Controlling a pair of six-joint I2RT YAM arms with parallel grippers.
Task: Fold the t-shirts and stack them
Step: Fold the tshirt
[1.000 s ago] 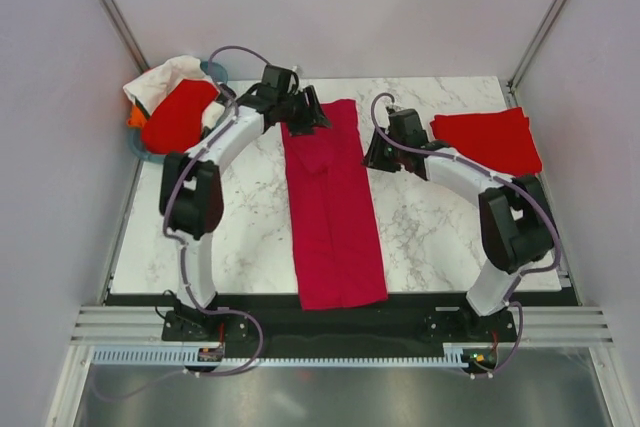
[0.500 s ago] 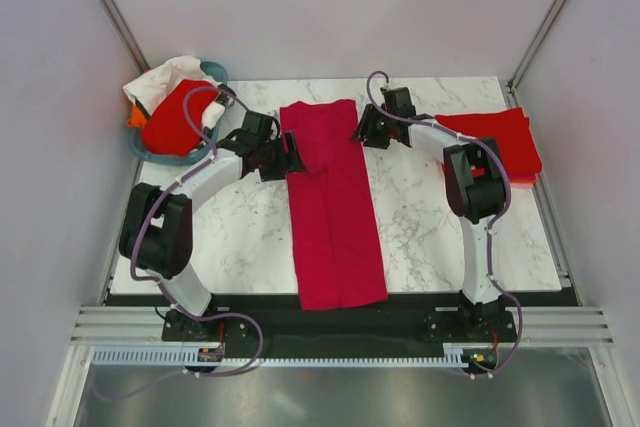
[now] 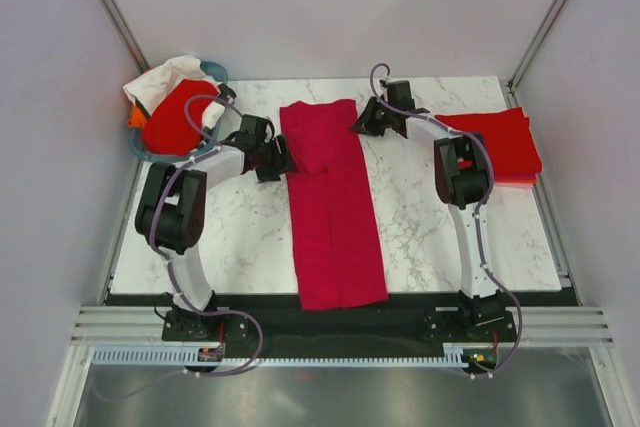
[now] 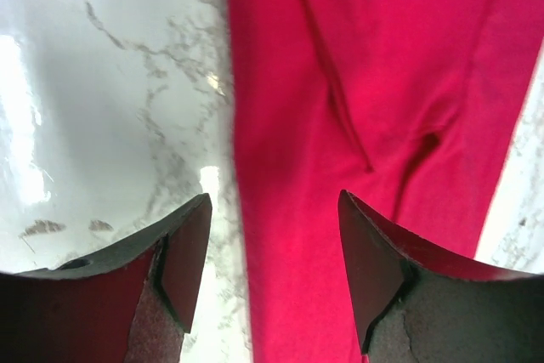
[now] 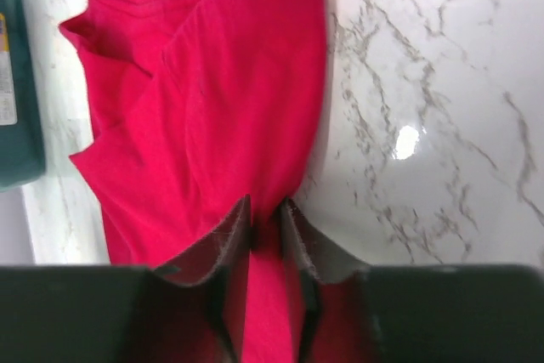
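Note:
A crimson-pink t-shirt [image 3: 335,227] lies folded into a long strip down the middle of the table. My left gripper [image 3: 278,159] is open at the shirt's left edge, near its far end. In the left wrist view the open gripper [image 4: 274,200] straddles that edge of the shirt [image 4: 382,82], low over the marble. My right gripper [image 3: 360,127] is at the shirt's far right edge. In the right wrist view the gripper [image 5: 266,206] is shut on a pinch of the shirt [image 5: 221,99]. Folded bright red shirts [image 3: 490,142] lie at the far right.
A teal basket [image 3: 160,157] at the far left holds a red shirt [image 3: 178,115] and a white cloth [image 3: 165,77]; its wall shows in the right wrist view [image 5: 17,82]. Bare marble table [image 3: 430,227] lies on both sides of the strip. Grey walls surround the table.
My left gripper has moved from over the shirt's far end to its left edge. My right gripper has moved farther back and left to the shirt's right edge.

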